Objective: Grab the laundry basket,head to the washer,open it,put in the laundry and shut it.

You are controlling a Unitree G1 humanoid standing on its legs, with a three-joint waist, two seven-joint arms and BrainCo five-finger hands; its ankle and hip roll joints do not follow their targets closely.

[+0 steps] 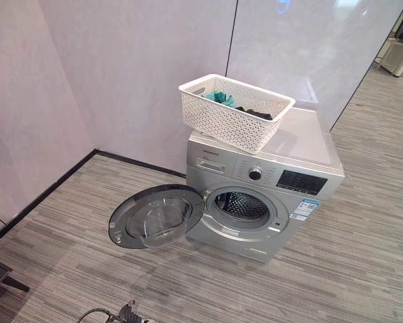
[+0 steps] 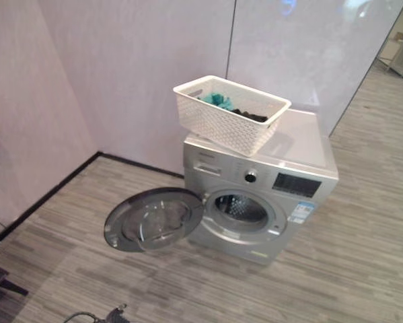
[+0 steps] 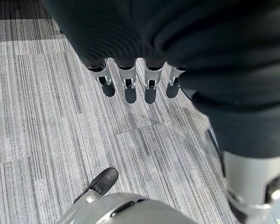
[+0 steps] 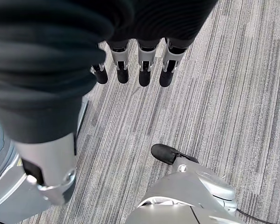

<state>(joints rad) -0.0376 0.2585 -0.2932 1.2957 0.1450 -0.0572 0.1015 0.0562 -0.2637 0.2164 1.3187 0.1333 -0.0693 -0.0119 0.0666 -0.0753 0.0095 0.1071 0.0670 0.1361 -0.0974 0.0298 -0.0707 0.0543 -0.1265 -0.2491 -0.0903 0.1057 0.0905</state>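
Basket (image 1: 236, 111) of laundry (image 1: 223, 99) sits atop the washer (image 1: 262, 195), overhanging its front-left corner, the door (image 1: 155, 217) swung wide. Left hand (image 3: 130, 81) and right hand (image 4: 140, 65) hang over the floor (image 1: 362, 256), fingers relaxed, holding nothing. A careless reach for the clothes could tip the perched basket off the edge.

White laundry basket (image 1: 231, 113) is perforated matt plastic, with soft teal cloth (image 1: 221, 98) and dark cloth (image 1: 255, 114) inside. Washing machine (image 1: 282, 168) has a smooth silver metal-look body; its open door (image 1: 156, 217) has glossy clear glass. Floor (image 1: 349, 249) is matt grey striped carpet.
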